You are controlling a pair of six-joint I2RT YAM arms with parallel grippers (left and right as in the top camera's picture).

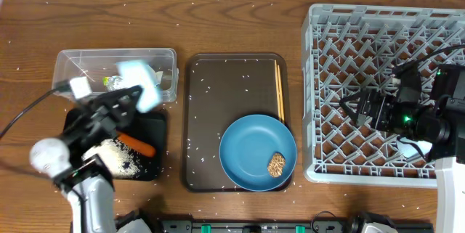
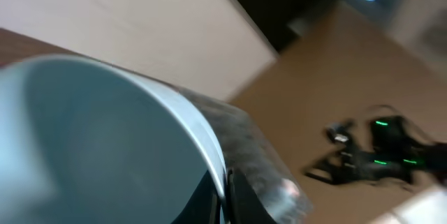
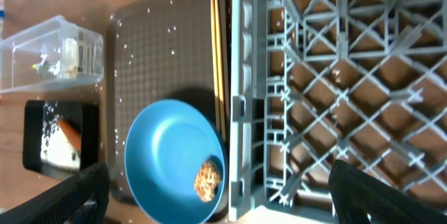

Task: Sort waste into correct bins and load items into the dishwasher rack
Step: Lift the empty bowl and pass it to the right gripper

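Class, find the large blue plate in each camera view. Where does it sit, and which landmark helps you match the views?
Overhead: blue plate lower centre, on the brown tray.
Left wrist: not in it; a light-blue cup fills the view.
Right wrist: plate lower left of centre, beside the grey rack.
Shared landmark: the brown food lump on the plate.

From my remote station I can read no text, label, brand or number. The grey rack (image 1: 314,95), blue plate (image 1: 251,146), clear tub (image 1: 116,53) and light-blue cup (image 1: 142,80) show no legible markings. The left wrist view is blurred.
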